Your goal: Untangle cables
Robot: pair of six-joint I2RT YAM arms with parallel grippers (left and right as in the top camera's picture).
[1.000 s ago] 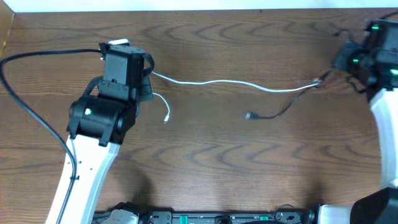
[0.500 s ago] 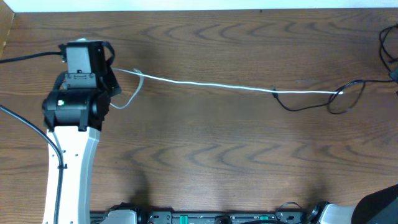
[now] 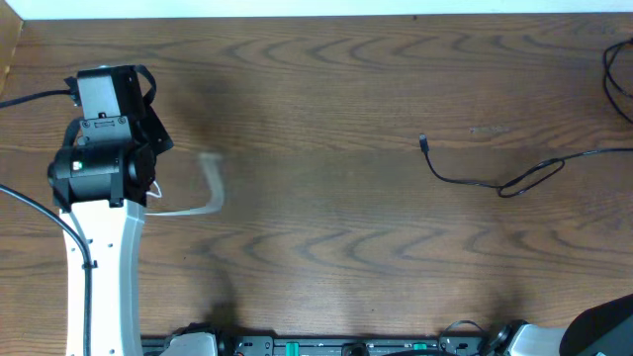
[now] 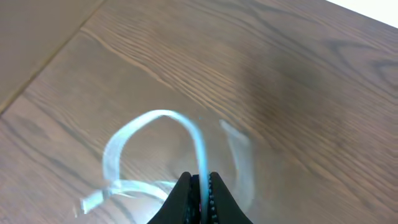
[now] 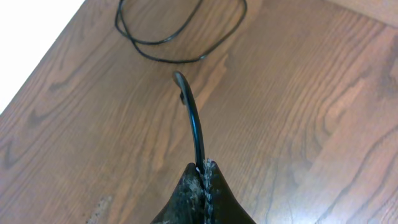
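The white cable is a blurred short curl beside my left arm, at the table's left. In the left wrist view my left gripper is shut on the white cable, which loops ahead of the jaws, blurred. The black cable lies apart at the right, its plug toward the middle, its other end running off the right edge. My right gripper is shut on the black cable; more of that cable curls on the table beyond. The right gripper is out of the overhead view.
The wooden table has its far edge along a white strip at the top. A thick black arm wire trails at the far left and more of the black cable at the upper right. The right arm's base is at the bottom right.
The white cable, stretched across the table and crossing the black one, has slid left and now curls by the left arm. The black cable lies alone at the right. The left arm moved left.
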